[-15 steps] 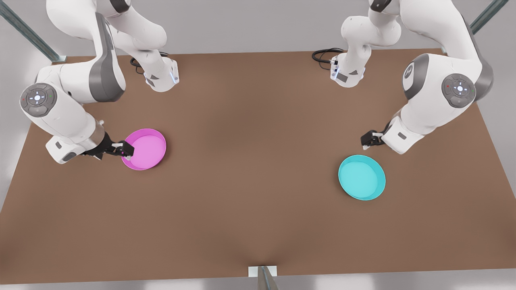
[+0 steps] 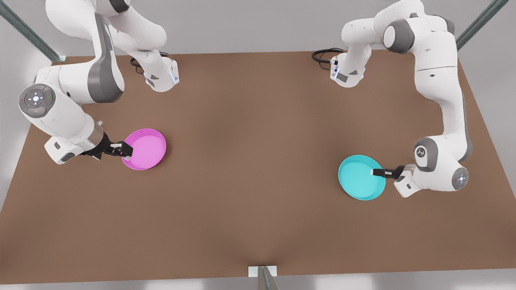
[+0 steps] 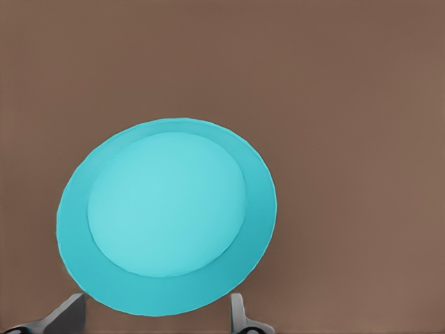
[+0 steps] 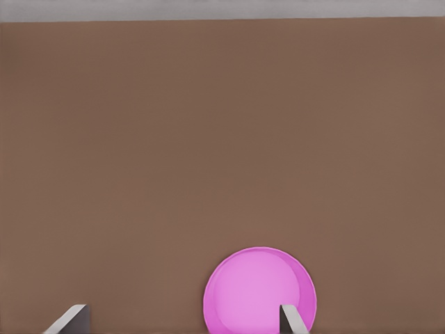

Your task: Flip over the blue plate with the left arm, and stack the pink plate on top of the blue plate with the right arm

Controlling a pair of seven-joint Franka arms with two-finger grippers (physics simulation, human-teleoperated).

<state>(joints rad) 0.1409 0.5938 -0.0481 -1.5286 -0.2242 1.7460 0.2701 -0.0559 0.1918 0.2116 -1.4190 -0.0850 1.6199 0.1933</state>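
Front view shows a bare brown tabletop (image 2: 250, 169) with two round shallow dishes lying well apart on it: the magenta-pink plate (image 2: 145, 149) toward the left, the turquoise-cyan plate (image 2: 360, 178) toward the right, both resting open side up, rim upward and flat base down. The white jointed left arm (image 2: 441, 112) reaches in from the right of that picture, and the left gripper (image 2: 378, 172), small and black with two fingers, sits at the blue plate's right edge, its tip over the rim. In the left wrist view the two pale fingertips (image 3: 236, 313) stand wide apart, one at each side of the near rim of the blue plate (image 3: 167, 216), with nothing between them, so this gripper holds nothing. The white right arm (image 2: 68, 108) comes in from the left, with the right gripper (image 2: 125, 151) at the left edge of the pink plate; the right wrist view shows its fingers (image 4: 292, 319) spread wide, one overlapping the edge of the pink plate (image 4: 259, 292), the other well off to the side, and nothing gripped. By my judgement the task is barely begun: neither plate is grasped, the blue one is not yet flipped, and the stacking remains wholly undone.
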